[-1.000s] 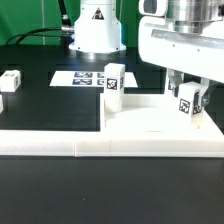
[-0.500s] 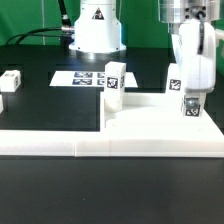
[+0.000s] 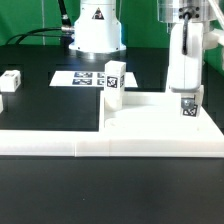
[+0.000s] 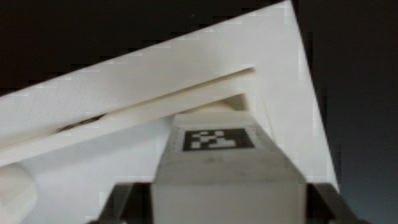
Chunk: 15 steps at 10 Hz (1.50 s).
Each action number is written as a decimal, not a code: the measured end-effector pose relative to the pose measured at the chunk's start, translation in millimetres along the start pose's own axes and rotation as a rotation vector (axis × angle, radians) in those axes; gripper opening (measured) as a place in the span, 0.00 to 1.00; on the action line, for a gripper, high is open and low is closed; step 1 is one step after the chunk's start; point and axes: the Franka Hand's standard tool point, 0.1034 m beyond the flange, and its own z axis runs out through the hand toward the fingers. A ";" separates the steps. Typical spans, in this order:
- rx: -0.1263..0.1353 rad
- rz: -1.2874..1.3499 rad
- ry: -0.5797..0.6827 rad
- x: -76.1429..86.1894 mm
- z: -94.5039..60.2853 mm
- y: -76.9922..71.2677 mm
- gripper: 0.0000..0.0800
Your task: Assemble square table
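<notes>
Both pictures were bright but small and fuzzy. White parts glared against the black surface (image 3: pixel 50 150); shadows were soft.

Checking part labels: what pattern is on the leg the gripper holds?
A black-and-white square tag on the white leg; clearest in the wrist view.

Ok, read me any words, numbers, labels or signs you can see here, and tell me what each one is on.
No readable words or numbers.
Black-and-white marker tags only, patterns rather than text: on the leg post in the tool, the standing leg post, the leg post at the exterior view's left, and the marker board.
Robot base: a small dark mark, too blurred to read.
</notes>
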 end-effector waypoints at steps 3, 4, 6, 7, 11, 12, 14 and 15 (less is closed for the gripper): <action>0.001 -0.022 0.008 1.1 0.1 0.4 0.36; 0.000 -0.027 0.009 0.9 0.7 0.9 0.49; -0.002 -0.144 0.009 0.0 1.2 2.0 0.66; -0.002 -0.187 0.007 -1.7 0.2 3.3 0.79; -0.005 -0.186 0.008 -1.4 1.9 4.0 0.81; -0.005 -0.186 0.008 -1.3 2.0 4.1 0.81; -0.005 -0.186 0.008 -1.3 2.1 4.1 0.81; -0.005 -0.186 0.008 -1.3 2.1 4.1 0.81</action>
